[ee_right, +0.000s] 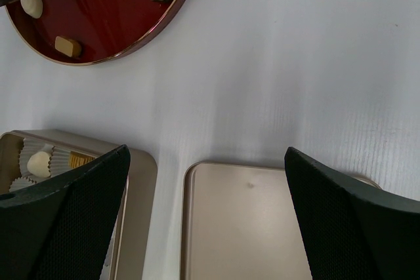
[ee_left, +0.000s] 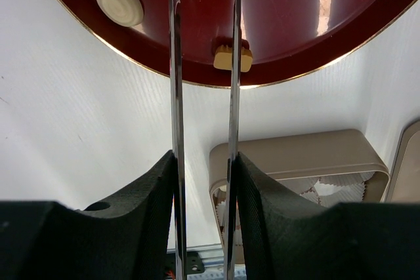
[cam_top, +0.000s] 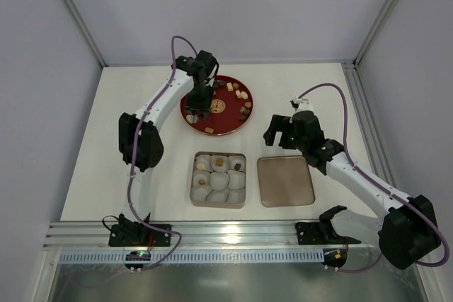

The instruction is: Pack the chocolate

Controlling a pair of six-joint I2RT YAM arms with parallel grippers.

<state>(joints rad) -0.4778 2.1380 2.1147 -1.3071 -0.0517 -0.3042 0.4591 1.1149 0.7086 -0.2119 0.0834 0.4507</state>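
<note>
Now, my left gripper [cam_top: 199, 106] over the plate [ee_left: 295, 31], slightly parted, empty.
The tan chocolate [ee_left: 232, 58] lies crosswise, under its right finger, partly within the gap; right gripper [ee_right: 207, 155] farther off, spread wide.

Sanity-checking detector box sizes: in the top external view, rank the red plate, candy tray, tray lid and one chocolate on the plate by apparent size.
1. red plate
2. candy tray and tray lid: too alike to rank
3. chocolate at the plate's near rim, by far the smallest

No readable text; the gold emblem [cam_top: 218, 107] on the plate [cam_top: 228, 125] bears marks too small to read.
</note>
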